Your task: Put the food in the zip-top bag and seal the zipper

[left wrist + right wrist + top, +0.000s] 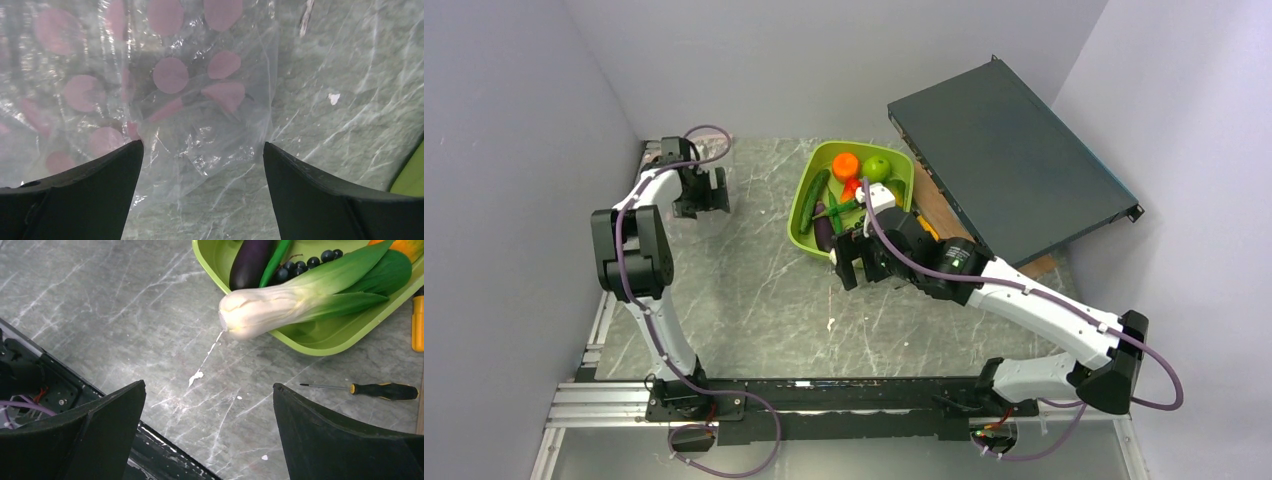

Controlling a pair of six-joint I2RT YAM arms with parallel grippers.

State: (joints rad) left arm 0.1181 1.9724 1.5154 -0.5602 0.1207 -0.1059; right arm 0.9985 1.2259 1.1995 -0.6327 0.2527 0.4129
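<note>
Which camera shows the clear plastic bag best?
Left wrist view: the zip-top bag fills its left side, crinkled, with pink dots. The top view barely shows it; the right wrist view, not at all.

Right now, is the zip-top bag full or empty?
Empty, as far as it shows: the zip-top bag is only crinkled clear plastic in the left wrist view, and the food lies in the green tray.
</note>
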